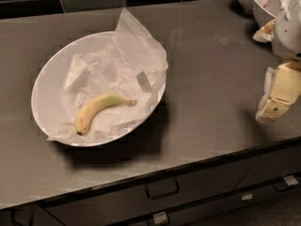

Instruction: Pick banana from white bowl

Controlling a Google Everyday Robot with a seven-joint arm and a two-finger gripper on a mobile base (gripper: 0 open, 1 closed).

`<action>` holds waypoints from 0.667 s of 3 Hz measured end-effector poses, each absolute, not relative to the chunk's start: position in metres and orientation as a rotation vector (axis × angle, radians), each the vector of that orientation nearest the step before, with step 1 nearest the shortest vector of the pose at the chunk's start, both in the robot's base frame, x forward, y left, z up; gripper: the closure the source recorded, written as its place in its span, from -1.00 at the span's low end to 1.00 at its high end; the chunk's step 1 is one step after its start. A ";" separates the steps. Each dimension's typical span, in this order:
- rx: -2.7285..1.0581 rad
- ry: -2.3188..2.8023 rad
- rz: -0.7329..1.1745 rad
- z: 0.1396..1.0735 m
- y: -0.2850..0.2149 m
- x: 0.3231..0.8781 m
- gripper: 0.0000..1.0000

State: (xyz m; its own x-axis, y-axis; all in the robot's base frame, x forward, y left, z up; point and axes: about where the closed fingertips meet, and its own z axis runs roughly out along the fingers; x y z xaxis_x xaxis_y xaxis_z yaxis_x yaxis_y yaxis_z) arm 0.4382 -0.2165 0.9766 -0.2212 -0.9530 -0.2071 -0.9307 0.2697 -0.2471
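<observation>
A small yellow banana (97, 110) with a greenish stem end lies in the lower part of the large white bowl (47, 81), on crumpled white paper (123, 65). The bowl sits on the grey counter at the left of the camera view. My gripper (277, 98) hangs at the far right, well away from the bowl and above the counter near its front edge. It holds nothing that I can see.
Two smaller white bowls (265, 1) with food stand at the back right corner, just behind my arm. The grey counter (211, 69) stretches between the bowl and the gripper. Drawers with handles (162, 189) run below the counter's front edge. Dark tiles line the back wall.
</observation>
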 end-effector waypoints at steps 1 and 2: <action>-1.724 2.230 -0.100 0.977 -0.216 0.438 -1.00; -1.747 2.205 -0.103 0.978 -0.207 0.442 -1.00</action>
State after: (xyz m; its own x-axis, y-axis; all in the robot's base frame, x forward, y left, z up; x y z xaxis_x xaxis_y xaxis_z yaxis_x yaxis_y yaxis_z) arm 0.4421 -0.2074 0.9775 -0.1972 -0.9582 -0.2074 -0.9347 0.2476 -0.2551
